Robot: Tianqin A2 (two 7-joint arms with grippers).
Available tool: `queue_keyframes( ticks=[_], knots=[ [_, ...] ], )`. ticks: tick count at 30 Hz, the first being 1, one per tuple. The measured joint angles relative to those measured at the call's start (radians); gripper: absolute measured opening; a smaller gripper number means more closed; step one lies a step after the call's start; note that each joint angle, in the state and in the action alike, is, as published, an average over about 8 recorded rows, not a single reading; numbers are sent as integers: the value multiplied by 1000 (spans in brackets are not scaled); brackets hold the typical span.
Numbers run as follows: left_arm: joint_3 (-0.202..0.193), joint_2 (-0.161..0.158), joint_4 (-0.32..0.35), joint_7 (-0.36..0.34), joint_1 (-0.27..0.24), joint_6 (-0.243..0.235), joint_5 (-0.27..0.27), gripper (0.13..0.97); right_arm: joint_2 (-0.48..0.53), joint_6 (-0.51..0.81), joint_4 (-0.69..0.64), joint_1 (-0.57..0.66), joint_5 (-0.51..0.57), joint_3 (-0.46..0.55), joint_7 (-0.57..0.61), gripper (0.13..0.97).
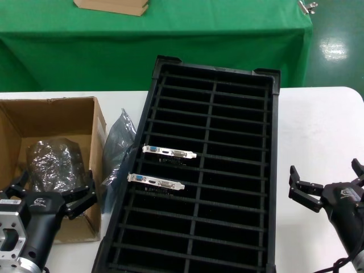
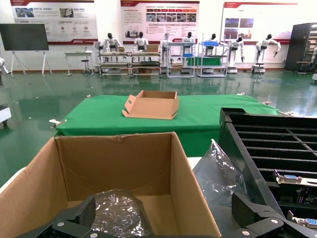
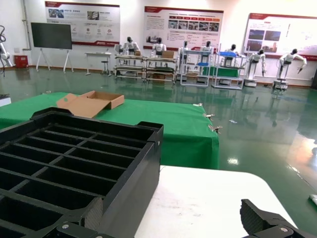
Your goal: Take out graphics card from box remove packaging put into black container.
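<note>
The brown box [image 1: 96,122] stands open at the left on the white table. Inside it lies the packaging [image 1: 54,162], a crinkly grey bag [image 2: 116,213]; the graphics card is hidden, with nothing of it showing through the bag. My left gripper [image 1: 52,190] hangs open at the box's near end, its fingers either side of the bag and apart from it [image 2: 164,213]. The black container [image 1: 273,114] fills the middle. My right gripper [image 1: 327,176] is open and holds nothing, low over the table right of the container's wall [image 3: 138,163].
Two unwrapped cards [image 1: 169,152] [image 1: 155,182] with silver brackets stand in the container's left column. A second crumpled grey bag [image 1: 118,145] sits between box and container. Behind is a green-covered table [image 1: 170,34] with a flat cardboard piece [image 1: 114,5].
</note>
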State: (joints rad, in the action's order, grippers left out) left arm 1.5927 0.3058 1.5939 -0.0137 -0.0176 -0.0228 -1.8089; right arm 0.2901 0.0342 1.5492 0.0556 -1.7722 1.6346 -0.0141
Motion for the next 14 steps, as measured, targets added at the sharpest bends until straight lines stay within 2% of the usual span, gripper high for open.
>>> queue_keyframes(
  ticks=[14],
  knots=[
    [0, 0, 0, 0, 0, 0, 0, 966, 0, 0, 0, 0, 0, 0, 0, 966]
  ],
)
